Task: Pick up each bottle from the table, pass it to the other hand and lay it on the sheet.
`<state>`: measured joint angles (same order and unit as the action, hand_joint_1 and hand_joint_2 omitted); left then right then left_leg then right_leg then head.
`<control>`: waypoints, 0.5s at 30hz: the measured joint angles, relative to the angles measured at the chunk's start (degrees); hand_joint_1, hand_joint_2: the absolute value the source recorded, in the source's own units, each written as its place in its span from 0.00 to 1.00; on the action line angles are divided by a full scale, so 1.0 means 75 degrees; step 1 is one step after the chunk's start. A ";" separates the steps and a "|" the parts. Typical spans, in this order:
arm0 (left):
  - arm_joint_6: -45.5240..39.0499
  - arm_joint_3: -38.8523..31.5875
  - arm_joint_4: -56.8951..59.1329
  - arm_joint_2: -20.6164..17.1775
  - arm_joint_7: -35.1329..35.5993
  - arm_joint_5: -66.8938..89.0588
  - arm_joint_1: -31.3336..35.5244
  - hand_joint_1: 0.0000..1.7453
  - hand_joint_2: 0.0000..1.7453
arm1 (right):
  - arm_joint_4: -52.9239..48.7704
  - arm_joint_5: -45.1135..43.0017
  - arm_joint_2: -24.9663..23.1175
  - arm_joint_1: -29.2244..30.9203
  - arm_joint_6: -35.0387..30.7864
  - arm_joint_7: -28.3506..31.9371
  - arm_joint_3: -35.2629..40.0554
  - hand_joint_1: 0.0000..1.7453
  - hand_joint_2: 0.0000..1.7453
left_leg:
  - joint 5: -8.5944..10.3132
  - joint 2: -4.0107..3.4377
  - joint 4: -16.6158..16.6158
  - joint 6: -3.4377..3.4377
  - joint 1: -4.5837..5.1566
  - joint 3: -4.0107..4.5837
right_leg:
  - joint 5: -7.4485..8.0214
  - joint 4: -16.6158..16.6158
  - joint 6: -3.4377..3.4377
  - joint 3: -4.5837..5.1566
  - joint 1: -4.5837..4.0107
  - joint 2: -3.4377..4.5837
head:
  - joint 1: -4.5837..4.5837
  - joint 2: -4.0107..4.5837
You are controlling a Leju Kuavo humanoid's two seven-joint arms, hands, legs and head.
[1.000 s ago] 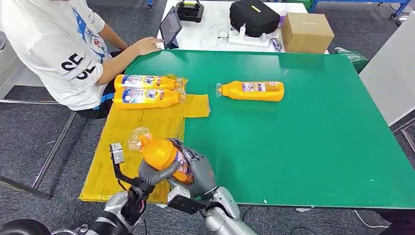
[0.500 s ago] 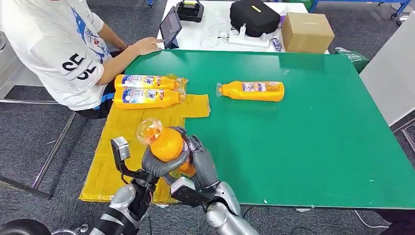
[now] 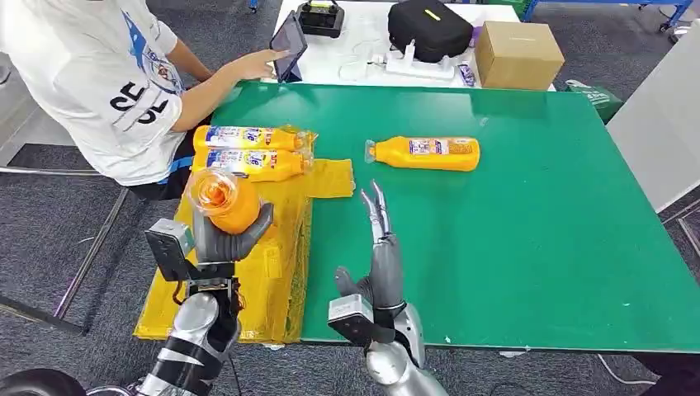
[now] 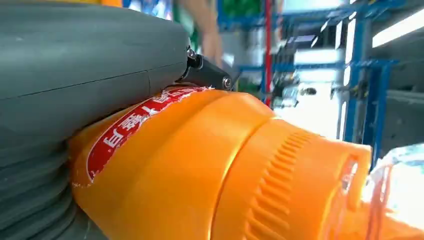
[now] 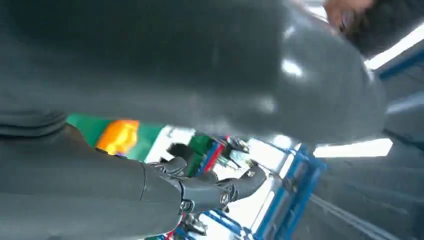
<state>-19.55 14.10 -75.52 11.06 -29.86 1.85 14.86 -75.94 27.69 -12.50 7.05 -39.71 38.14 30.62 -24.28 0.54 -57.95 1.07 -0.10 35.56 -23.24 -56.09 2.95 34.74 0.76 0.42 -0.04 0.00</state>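
My left hand (image 3: 229, 240) grips an orange bottle (image 3: 223, 200) above the yellow sheet (image 3: 216, 272), its clear cap pointing up toward me. The left wrist view shows that bottle (image 4: 210, 170) close up, with its red label against my palm. My right hand (image 3: 381, 256) stands empty over the green table (image 3: 528, 239) with its fingers straight and together, apart from the bottle. Two more orange bottles (image 3: 248, 138) (image 3: 252, 164) lie side by side on the sheet's far end. Another orange bottle (image 3: 425, 153) lies on the green table beyond my right hand.
A person (image 3: 99, 82) in a white shirt sits at the table's far left and touches a tablet (image 3: 287, 45). A black bag (image 3: 429, 29) and a cardboard box (image 3: 516, 54) stand on a white table behind.
My right hand has let go of the bottle and moved right with its fingers straightened. My left hand has carried the bottle left and up over the sheet. The person's hand rose to the tablet.
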 measured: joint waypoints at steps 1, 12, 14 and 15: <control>-0.0242 -0.0017 0.0003 -0.0003 -0.0012 0.0358 0.0032 1.00 1.00 | -0.0164 0.0000 -0.0009 -0.0050 -0.0003 0.0067 -0.0052 0.00 0.00 | 0.0000 0.0000 0.0000 0.0000 0.0000 0.0000 | 0.0000 0.0000 0.0000 0.0000 0.0000 0.0000 | 0.0003 0.0000; -0.1838 0.0227 0.1611 -0.0364 0.1478 0.6800 0.1312 1.00 1.00 | -0.2075 -0.0047 -0.0329 -0.0324 -0.0058 0.0230 -0.0950 0.00 0.00 | 0.0007 -0.0011 0.0000 -0.0003 0.0001 -0.0004 | 0.0019 -0.0001 -0.0017 0.0002 0.0000 0.0005 | 0.0000 0.0000; -0.1873 0.0280 0.1848 -0.0417 0.1595 0.7058 0.1464 1.00 1.00 | -0.2279 -0.0070 -0.0367 -0.0355 -0.0061 0.0233 -0.1043 0.00 0.00 | 0.0007 -0.0012 -0.0001 -0.0003 0.0000 -0.0003 | 0.0018 -0.0001 -0.0017 0.0005 0.0000 0.0003 | 0.0000 0.0000; -0.1876 0.0335 0.2041 -0.0458 0.1711 0.7396 0.1569 1.00 1.00 | -0.2407 -0.0064 -0.0388 -0.0373 -0.0061 0.0233 -0.1099 0.00 0.00 | 0.0007 -0.0007 -0.0001 -0.0003 0.0000 -0.0001 | 0.0018 -0.0001 -0.0017 0.0005 0.0000 0.0002 | 0.0000 0.0000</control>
<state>-33.62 16.61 -60.21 7.63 -17.02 57.32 26.63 -93.99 27.21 -15.41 4.26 -40.17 39.89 22.38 -24.22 0.48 -57.96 1.05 -0.10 35.55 -23.10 -56.10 2.82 34.78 0.76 0.43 -0.04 0.00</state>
